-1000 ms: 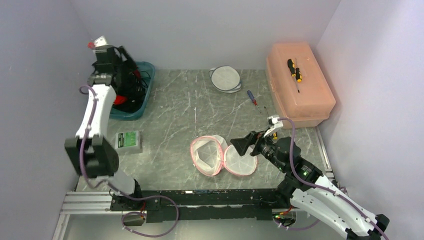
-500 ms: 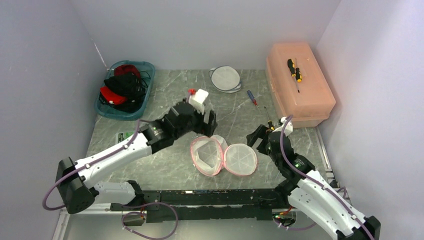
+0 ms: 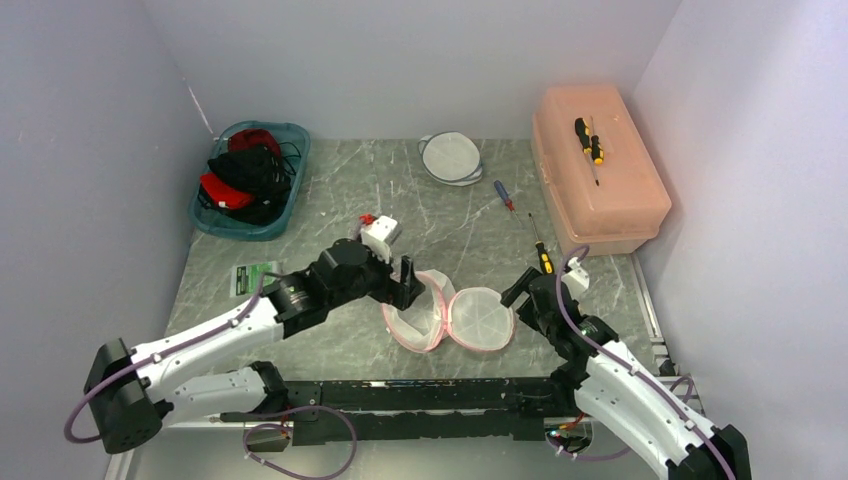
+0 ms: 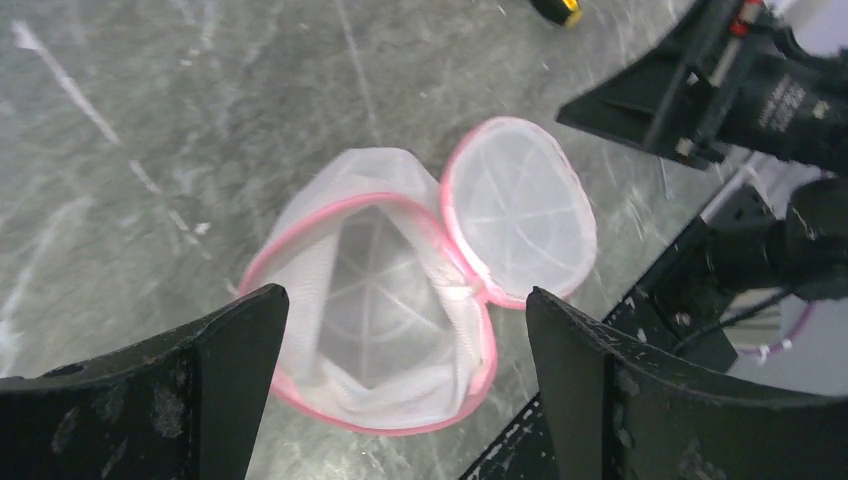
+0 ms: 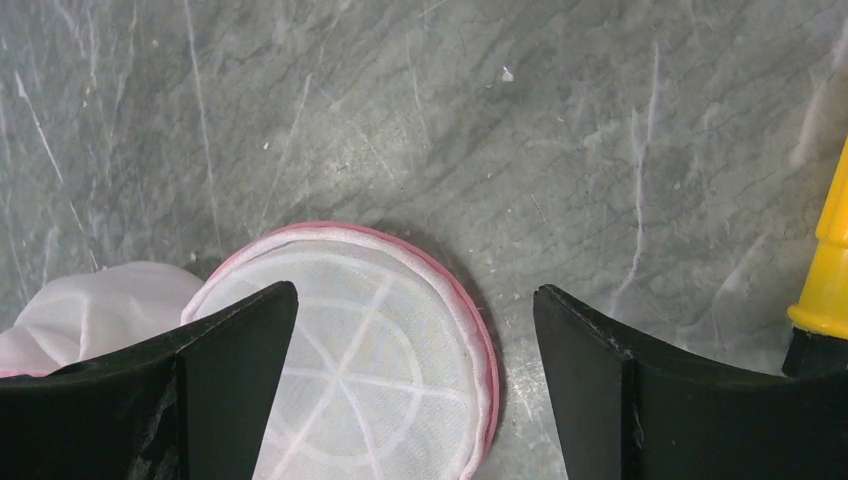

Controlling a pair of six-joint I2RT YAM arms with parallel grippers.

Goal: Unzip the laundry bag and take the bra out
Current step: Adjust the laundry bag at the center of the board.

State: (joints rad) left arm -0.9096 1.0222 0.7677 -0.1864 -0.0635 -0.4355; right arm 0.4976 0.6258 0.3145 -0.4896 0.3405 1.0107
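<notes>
Laundry bag (image 3: 413, 312) sits mid-table toward 6 o'clock, unzipped. Its pink-rimmed body gapes w/ white mesh lining showing, and its round lid flap (image 3: 482, 318) lies flat at its 3 o'clock. L gripper (image 4: 405, 300) hovers over the body, R gripper (image 5: 412, 300) over the flap. Both have fingers spread wide, gripping nothing. Teal bin (image 3: 228, 228) at 10 o'clock holds red & black strappy garments (image 3: 245, 170). Pink lidded box (image 3: 610, 195) at 2 o'clock has two yellow-black screwdrivers (image 3: 590, 140) on top.

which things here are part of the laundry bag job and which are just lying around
Job: laundry bag, already unzipped, no bra visible inside; left gripper; right gripper.

Lying about: teal bin of clothes; white round pouch; pink box; two screwdrivers on it; blue screwdriver; yellow screwdriver by the box; green packet.
</notes>
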